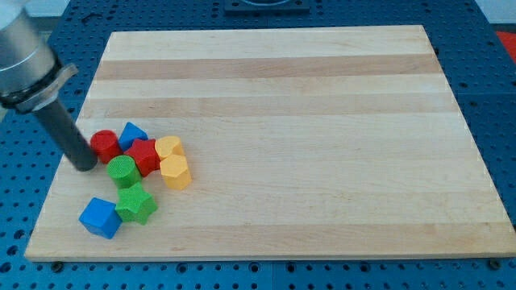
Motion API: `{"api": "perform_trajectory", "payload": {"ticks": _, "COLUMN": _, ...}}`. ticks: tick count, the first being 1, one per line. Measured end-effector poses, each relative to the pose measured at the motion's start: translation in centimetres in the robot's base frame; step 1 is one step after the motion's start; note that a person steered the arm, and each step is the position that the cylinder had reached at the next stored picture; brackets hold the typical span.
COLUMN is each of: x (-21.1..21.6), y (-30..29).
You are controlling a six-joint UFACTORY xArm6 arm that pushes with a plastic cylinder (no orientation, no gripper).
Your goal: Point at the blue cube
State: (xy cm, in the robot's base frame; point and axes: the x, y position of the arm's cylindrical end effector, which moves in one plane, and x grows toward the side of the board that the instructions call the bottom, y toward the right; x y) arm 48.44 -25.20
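— End effector status? Tip (84, 165) resting on the desk (322, 97) near its left edge, touching the red cylinder (104, 144). No jaws, so nothing apart, together or clamped.

— And the blue cube (100, 217)?

— Sitting near the bottom-left corner, just beside the green star (137, 205), apart from the tip.

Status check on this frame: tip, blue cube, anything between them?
My tip down on the board, touching the red block at the cluster's left edge. Blue cube lies toward the view's bottom, untouched. Path from tip to cube open.
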Motion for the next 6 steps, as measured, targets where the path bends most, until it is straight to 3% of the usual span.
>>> {"api": "perform_trajectory", "payload": {"ticks": 1, "x": -3.6, "y": 1.3}}
{"api": "perform_trajectory", "payload": {"ticks": 2, "x": -4.3, "y": 2.2}}
{"api": "perform_trajectory", "payload": {"ticks": 4, "x": 1.6, "y": -2.8}}
{"api": "perform_trajectory", "payload": {"ticks": 6, "x": 10.1, "y": 1.0}}
